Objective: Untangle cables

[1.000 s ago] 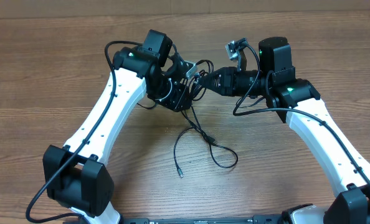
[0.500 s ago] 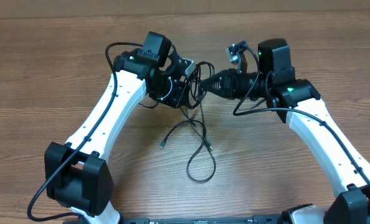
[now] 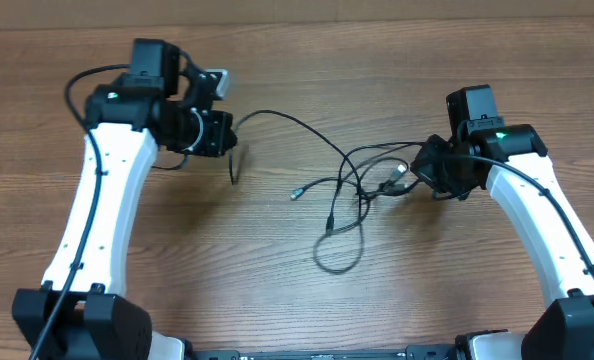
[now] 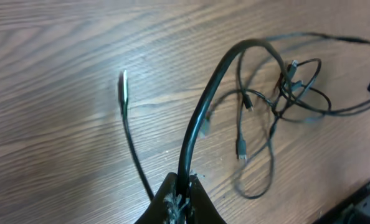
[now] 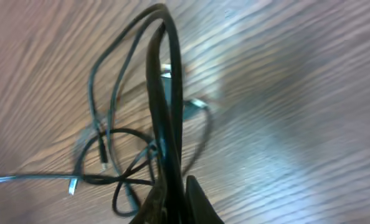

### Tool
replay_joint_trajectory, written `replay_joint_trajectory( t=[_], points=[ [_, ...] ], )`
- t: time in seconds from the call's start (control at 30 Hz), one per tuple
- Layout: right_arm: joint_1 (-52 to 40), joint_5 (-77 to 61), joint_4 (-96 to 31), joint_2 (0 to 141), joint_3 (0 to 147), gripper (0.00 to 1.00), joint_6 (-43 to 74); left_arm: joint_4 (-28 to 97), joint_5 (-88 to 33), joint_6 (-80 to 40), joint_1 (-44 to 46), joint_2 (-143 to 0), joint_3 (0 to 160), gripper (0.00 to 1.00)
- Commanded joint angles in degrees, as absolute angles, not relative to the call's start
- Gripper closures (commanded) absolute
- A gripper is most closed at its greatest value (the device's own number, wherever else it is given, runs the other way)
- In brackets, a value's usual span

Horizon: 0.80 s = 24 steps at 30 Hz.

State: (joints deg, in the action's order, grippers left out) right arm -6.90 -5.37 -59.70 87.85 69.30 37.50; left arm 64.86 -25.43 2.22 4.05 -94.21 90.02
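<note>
Thin black cables [image 3: 352,190] lie in a loose tangle of loops at the table's middle right, with small silver plug tips showing. My left gripper [image 3: 229,135] at the far left is shut on one black cable [image 4: 200,118]; that cable runs in an arc to the tangle, and its short free end with a plug tip [image 4: 124,84] hangs down beside the gripper. My right gripper [image 3: 424,170] at the right is shut on several strands of the cables [image 5: 163,93], right beside the tangle.
Bare wooden table [image 3: 297,300] all round. The white arms reach in from the front left and front right, with their own thicker black wires along them.
Both arms have pulled apart: the left gripper moved far left and the right gripper moved right. The cables, bunched between them before, now stretch across the table's middle.
</note>
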Motion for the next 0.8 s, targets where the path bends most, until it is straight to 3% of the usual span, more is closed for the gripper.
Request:
replay_joint_trajectory(
  t=[0.0, 0.23, 0.3, 0.4, 0.53, 0.67, 0.77],
  points=[
    [-6.63, -1.32, -60.73, 87.50, 69.80, 0.96, 37.69, 64.49, -25.52, -0.19, 1.28, -93.10, 90.17, 0.96],
    [-6.72, -9.87, -57.60, 87.50, 69.80, 0.96, 30.92, 63.22, -19.84, -13.87, -0.45, -93.12, 90.15, 0.94],
    [-6.72, -24.08, -53.23, 87.50, 69.80, 0.96, 20.10, 63.40, -19.51, -20.01, 0.08, -93.41, 90.15, 0.68],
    [-6.74, -38.98, -49.60, 87.50, 69.82, 0.96, 12.16, 63.35, -20.12, -19.31, 2.74, -93.47, 90.15, 0.42],
    [-6.74, -47.31, -48.03, 86.67, 70.65, 0.96, 9.85, 62.61, -24.12, -10.04, 9.10, -93.58, 90.15, 0.38],
    [-6.74, -50.50, -47.86, 83.44, 72.64, 0.96, 8.93, 61.73, -25.89, -7.20, 14.50, -95.26, 90.15, 0.40],
    [-6.74, -50.22, -45.56, 80.23, 73.10, 0.96, 11.09, 59.83, -37.78, -1.98, 17.93, -97.25, 90.15, 0.42]
  ],
)
